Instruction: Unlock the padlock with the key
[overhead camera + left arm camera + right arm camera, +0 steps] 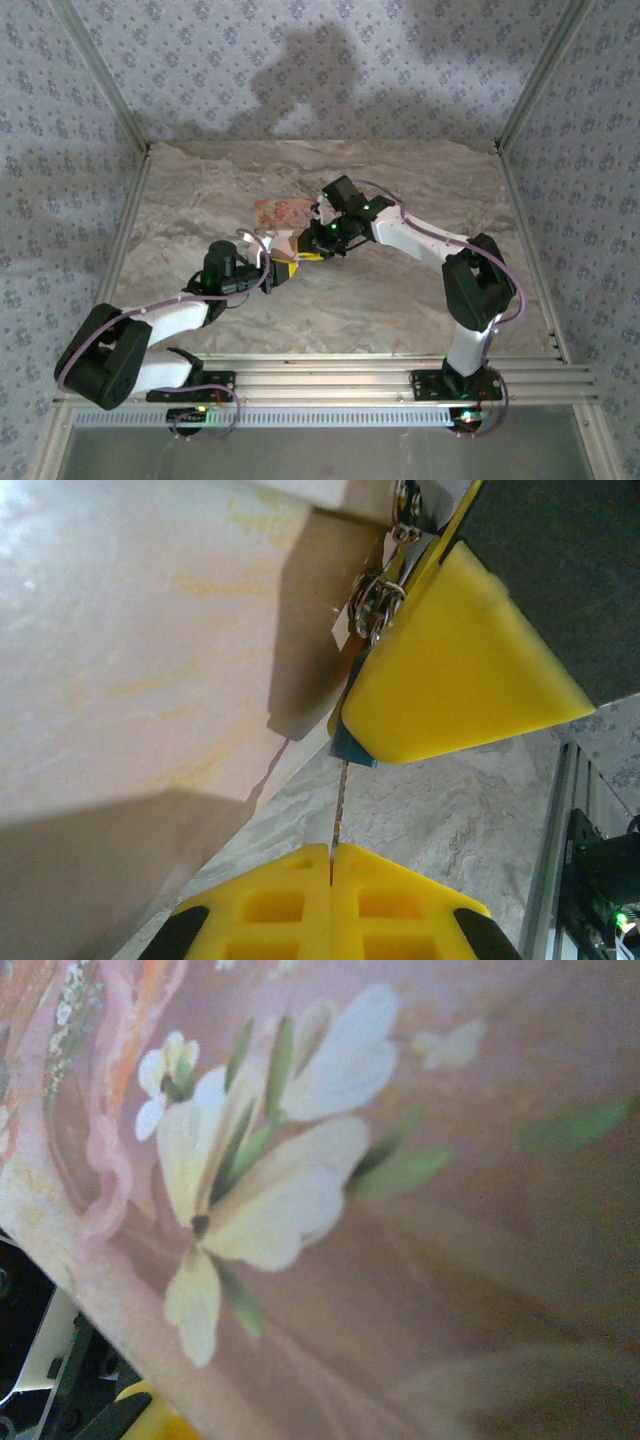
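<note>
Thin key (pixel 338 815) meets blue padlock (pixel 352 751) beside floral box (pixel 420 1220).

The box (pixel 420 1220) is pink with cream-white flowers and green leaves. The padlock (pixel 352 750) is teal, the key (pixel 340 805) silvery. The left gripper (pixel 330 865) has bright yellow fingers (pixel 270 905). The table (pixel 400 180) is marbled beige and grey; the walls (pixel 300 60) carry a grey-blue floral print.

A robot test booth: aluminium framing (pixel 330 380), wallpapered walls (pixel 330 70); marble-look tabletop (pixel 400 300).
</note>
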`<state>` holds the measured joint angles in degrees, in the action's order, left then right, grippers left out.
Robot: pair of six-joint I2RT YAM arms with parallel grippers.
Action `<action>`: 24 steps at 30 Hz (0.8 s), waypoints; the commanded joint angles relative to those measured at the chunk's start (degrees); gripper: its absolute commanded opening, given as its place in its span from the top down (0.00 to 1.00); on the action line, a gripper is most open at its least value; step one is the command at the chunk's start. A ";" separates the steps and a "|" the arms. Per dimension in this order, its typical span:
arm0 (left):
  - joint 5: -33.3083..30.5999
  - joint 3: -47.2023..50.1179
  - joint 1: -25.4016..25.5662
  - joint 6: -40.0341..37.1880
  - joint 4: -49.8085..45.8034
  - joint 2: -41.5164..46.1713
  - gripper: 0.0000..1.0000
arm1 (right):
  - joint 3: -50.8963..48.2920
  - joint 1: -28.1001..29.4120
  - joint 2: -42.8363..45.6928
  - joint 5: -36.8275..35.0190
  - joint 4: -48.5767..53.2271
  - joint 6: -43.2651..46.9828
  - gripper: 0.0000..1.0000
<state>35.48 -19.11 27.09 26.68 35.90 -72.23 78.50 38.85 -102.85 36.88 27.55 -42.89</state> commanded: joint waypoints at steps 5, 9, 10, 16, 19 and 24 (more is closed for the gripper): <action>0.69 -1.45 -0.24 0.31 2.61 1.25 1.00 | 0.22 0.28 1.27 3.33 -1.86 0.36 1.00; -0.58 -1.53 -0.21 0.31 1.98 1.71 1.00 | 0.20 0.43 1.42 3.46 -1.77 0.36 1.00; -0.81 -1.60 -0.21 0.31 1.93 1.65 1.00 | 0.23 0.36 1.50 3.46 -1.77 0.35 1.00; -2.41 -1.63 -0.23 0.96 2.30 1.73 1.00 | 0.11 0.65 1.64 3.54 -1.67 0.36 1.00; -2.53 -1.45 -0.20 1.23 2.89 2.09 1.00 | -0.19 0.79 1.47 3.63 -1.71 0.42 1.00; -4.20 -1.03 -0.20 1.95 3.04 2.97 1.00 | -0.21 0.96 1.25 3.81 -1.63 0.44 1.00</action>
<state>33.76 -19.11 27.09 27.79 35.62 -71.20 78.50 38.87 -102.85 36.88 27.09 -42.94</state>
